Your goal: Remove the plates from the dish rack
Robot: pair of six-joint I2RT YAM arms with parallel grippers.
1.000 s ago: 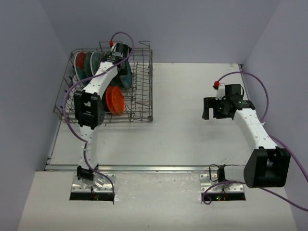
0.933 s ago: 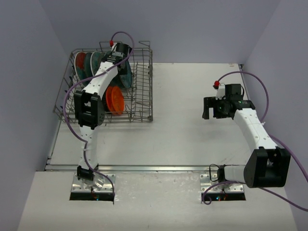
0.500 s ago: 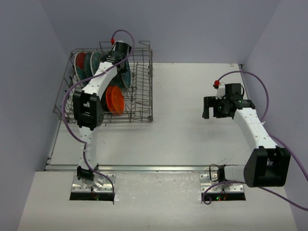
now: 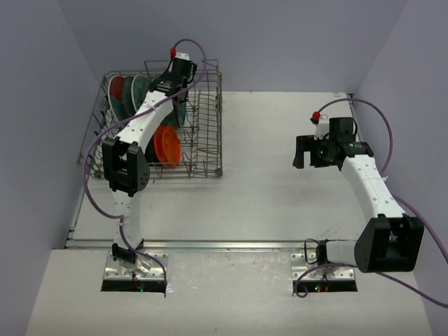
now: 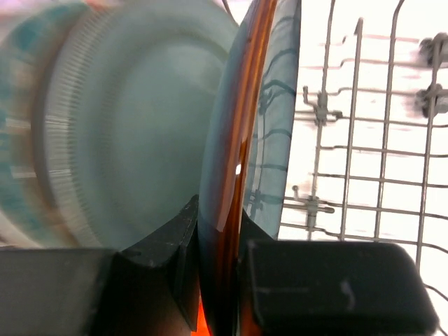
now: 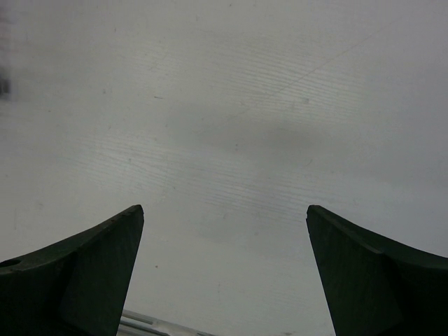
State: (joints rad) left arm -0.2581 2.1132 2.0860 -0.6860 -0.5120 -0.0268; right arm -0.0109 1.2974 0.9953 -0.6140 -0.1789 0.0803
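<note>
The grey wire dish rack (image 4: 207, 150) stands at the table's far left. Upright in it are a red plate (image 4: 117, 87), teal plates (image 4: 137, 88), a dark blue-grey plate (image 4: 183, 110), an orange plate (image 4: 167, 145) and a black one (image 4: 147, 143). My left gripper (image 4: 171, 89) reaches down into the rack and is shut on the top rim of the blue-grey plate (image 5: 227, 154), one finger (image 5: 168, 252) on each face. A pale grey-blue plate (image 5: 126, 140) stands just behind it. My right gripper (image 4: 299, 152) hovers open over the bare table (image 6: 224, 105), nothing between its fingers (image 6: 91, 266).
Rack tines and wires (image 5: 350, 140) run right beside the held plate. The rack's raised wire rim is close to my left wrist. Purple walls enclose the table on three sides, and a metal strip (image 4: 210, 245) runs along the near edge.
</note>
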